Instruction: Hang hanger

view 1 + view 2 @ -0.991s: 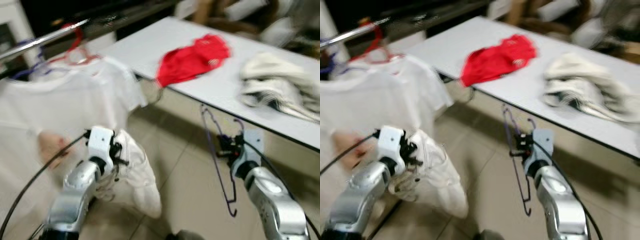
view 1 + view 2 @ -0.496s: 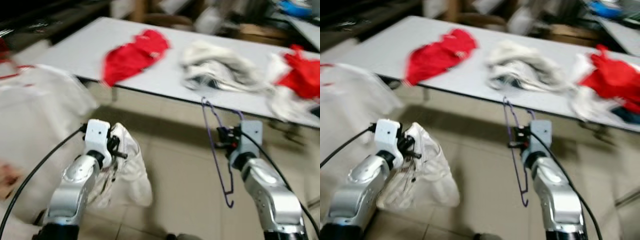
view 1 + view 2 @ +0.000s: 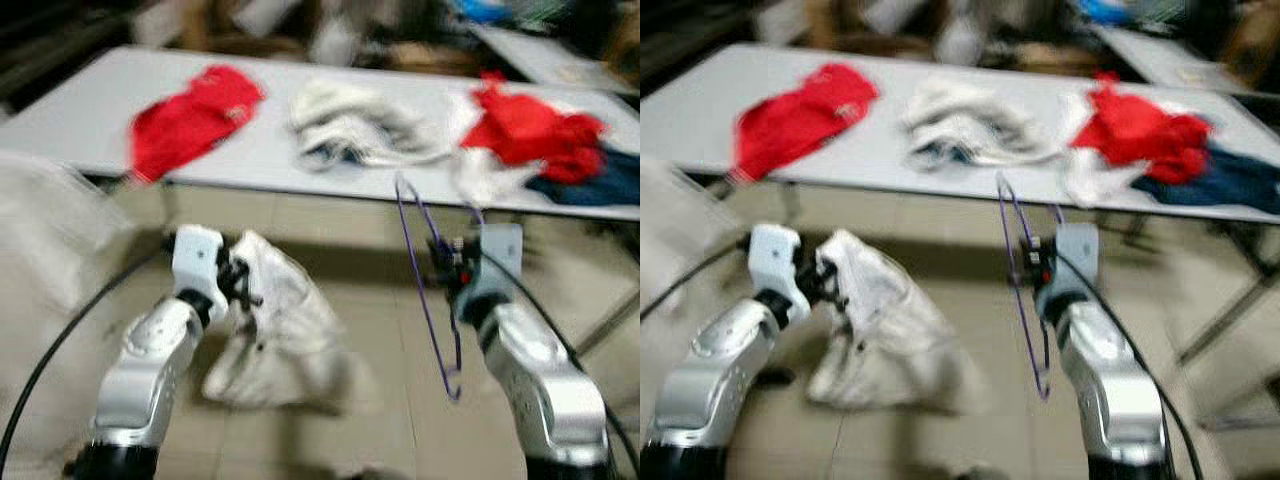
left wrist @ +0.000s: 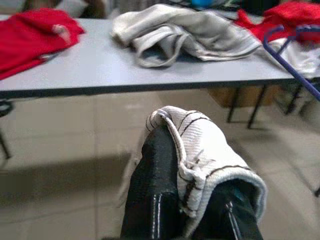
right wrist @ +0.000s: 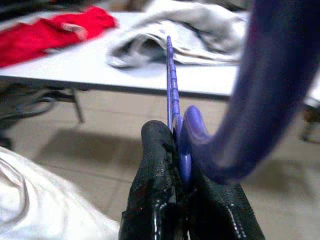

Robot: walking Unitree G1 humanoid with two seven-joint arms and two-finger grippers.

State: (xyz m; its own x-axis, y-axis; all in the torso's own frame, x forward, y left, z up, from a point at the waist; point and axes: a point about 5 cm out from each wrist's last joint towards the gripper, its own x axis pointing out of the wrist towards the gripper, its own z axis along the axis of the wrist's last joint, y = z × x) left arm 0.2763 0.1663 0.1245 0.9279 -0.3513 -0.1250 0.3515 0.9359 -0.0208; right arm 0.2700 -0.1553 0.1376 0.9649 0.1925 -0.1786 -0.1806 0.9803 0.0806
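My right gripper (image 3: 447, 268) is shut on a purple hanger (image 3: 428, 290) that hangs upright in front of the table, its hook (image 3: 402, 184) at the table's front edge. In the right wrist view the black fingers (image 5: 160, 165) pinch the hanger's thin bar (image 5: 171, 85). My left gripper (image 3: 240, 280) is shut on a white garment (image 3: 285, 335) that droops toward the floor. The left wrist view shows its ribbed edge (image 4: 200, 155) caught between the black fingers (image 4: 155, 195).
A long grey table (image 3: 90, 120) runs across ahead. On it lie a red cloth (image 3: 190, 115), a white and grey pile (image 3: 360, 125), more red clothes (image 3: 530, 130) and a dark blue cloth (image 3: 600, 185). Tiled floor (image 3: 370, 420) lies below. The pictures are blurred.
The camera has swung to the right: the rail has left the picture, the hung white shirt still shows at the left edge, and more of the table's right end shows. Both grippers keep their holds.
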